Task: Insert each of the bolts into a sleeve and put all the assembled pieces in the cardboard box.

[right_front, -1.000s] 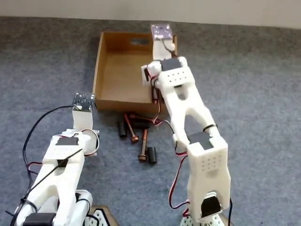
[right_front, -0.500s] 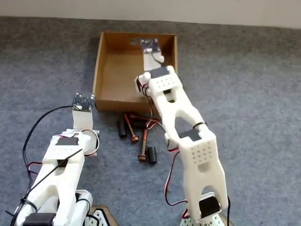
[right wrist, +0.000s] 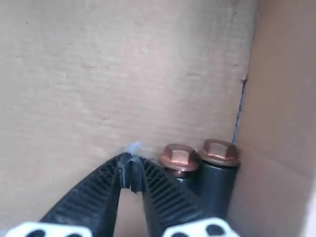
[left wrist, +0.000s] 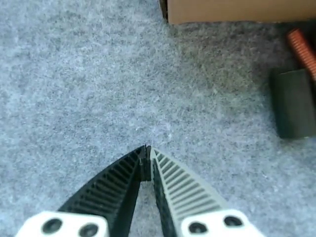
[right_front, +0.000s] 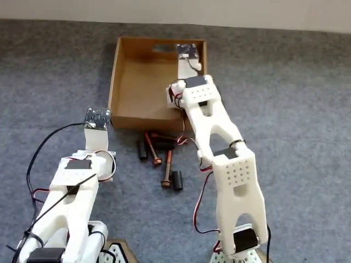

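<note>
L gripper [left wrist: 148,157], at 7 o'clock in high view: jaws closed tip to tip, nothing in them, over carpet [left wrist: 74,74] just off the box's near-left corner. Box [right_front: 115,82] at 12 o'clock. Inside, 2 assembled pcs [right wrist: 217,165] sit side by side, touching, against a side wall, copper heads showing. R gripper [right wrist: 129,170] is in the box just beside them, pinched closed, empty. At 6 o'clock of box, on carpet: loose bolts [right_front: 167,167] & sleeves [right_front: 176,179].

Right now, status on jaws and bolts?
Right jaws shut, empty, inside cardboard box. Two assembled pieces in its corner. Left jaws shut over carpet. Loose bolts, sleeves outside.
</note>
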`<state>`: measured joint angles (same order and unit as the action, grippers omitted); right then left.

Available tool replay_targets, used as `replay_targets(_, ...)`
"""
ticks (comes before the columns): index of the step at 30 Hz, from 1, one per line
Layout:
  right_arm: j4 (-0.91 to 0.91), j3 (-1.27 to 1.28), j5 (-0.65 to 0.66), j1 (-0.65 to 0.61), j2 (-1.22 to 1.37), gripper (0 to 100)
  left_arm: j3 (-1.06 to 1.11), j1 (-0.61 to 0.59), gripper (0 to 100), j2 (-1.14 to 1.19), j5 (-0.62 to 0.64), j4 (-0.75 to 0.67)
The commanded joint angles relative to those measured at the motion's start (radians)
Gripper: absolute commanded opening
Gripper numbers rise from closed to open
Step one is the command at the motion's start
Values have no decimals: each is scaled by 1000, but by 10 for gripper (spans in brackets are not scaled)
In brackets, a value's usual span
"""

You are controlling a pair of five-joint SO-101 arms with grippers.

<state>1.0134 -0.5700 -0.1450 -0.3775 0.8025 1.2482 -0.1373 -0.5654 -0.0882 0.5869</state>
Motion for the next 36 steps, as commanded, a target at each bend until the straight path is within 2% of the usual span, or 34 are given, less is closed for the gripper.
replay_targets(1,-10,-42,-3,28,-48,5,-4,18,27,-19,6,-15)
replay_targets(6,45,-44,-3,13,-153,5,-4,18,27,-19,6,-15)
replay_targets(16,294,-41,-3,-4,-452,9,-4,18,27,-19,6,-15)
replay_targets(36,727,-31,-9,-120,-714,9,-4,18,27,-19,6,-12)
